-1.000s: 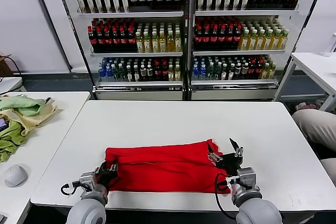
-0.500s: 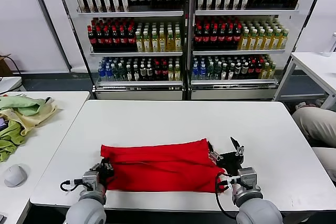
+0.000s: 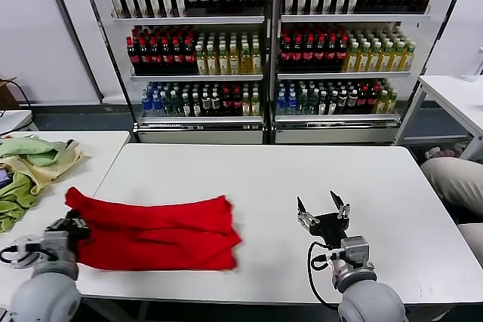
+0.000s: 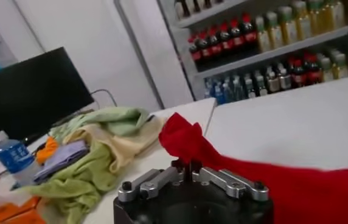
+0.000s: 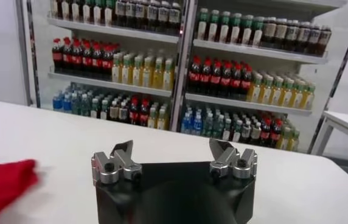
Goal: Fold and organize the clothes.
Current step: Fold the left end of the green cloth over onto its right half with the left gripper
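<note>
The left end effector was clamped shut on a bunched corner of the red T-shirt, at the near-left edge of the white worktop. The shirt lay as a long flat band, apparently doubled lengthwise, stretching from that grip toward the worktop's middle. The right end effector hovered over bare worktop, jaws spread wide and empty, well apart from the shirt's free end. Judged from this, one lengthwise fold looked done; the crosswise folds and tidy placement were still left.

Head overhead — wrists low, tabletop
</note>
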`<state>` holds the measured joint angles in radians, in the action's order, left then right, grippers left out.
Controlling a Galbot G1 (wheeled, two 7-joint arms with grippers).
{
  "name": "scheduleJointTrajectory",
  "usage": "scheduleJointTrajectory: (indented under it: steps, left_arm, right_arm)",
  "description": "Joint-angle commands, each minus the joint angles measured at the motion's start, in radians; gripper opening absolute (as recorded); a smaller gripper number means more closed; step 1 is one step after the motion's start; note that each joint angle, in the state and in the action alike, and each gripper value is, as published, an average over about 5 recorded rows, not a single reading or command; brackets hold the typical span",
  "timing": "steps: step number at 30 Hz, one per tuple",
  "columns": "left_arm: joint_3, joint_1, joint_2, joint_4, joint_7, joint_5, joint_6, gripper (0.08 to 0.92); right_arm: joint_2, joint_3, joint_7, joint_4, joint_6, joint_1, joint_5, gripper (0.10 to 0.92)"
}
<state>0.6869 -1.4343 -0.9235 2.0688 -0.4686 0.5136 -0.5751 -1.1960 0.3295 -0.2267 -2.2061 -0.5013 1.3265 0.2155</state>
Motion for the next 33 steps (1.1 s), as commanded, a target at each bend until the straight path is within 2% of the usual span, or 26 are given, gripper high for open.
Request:
scheduleJointTrajectory:
  steps: [1,4,7,15,24,27,30,33]
  left_arm:
    - [-0.060,-0.022,-0.008,0.255,-0.004,0.375,-0.013,0.107]
    - [-0.203,0.010,-0.076,0.280,-0.003,0.408,-0.011,0.107]
    - [-0.278,0.069,-0.135,0.225,0.006,0.419,-0.010,0.107]
    - [-0.340,0.207,-0.210,0.079,0.017,0.415,-0.008,0.107]
    - [-0.405,0.249,-0.268,0.025,0.012,0.398,-0.009,0.107]
    - [-0.437,0.260,-0.318,-0.010,0.014,0.381,-0.008,0.134]
    - [-0.453,0.271,-0.369,-0.026,0.020,0.369,-0.006,0.206]
    - [-0.444,0.259,-0.385,0.030,0.044,0.355,0.014,0.292]
  right_arm:
    - [0.000,0.011,0.000,-0.004,-0.001,0.011,-0.005,0.823]
    - [-0.001,0.017,-0.001,-0.007,-0.001,0.018,-0.008,0.823]
    - [-0.004,0.016,-0.001,-0.007,-0.001,0.021,-0.014,0.823]
    - [-0.008,0.017,0.000,-0.003,0.001,0.025,-0.026,0.823]
    - [-0.011,0.012,-0.001,0.007,0.000,0.022,-0.031,0.823]
    - [-0.013,0.007,-0.001,0.006,-0.001,0.019,-0.033,0.823]
    - [-0.013,0.004,-0.001,0.002,-0.004,0.016,-0.034,0.823]
    - [-0.011,0.006,-0.001,0.000,-0.005,0.017,-0.034,0.823]
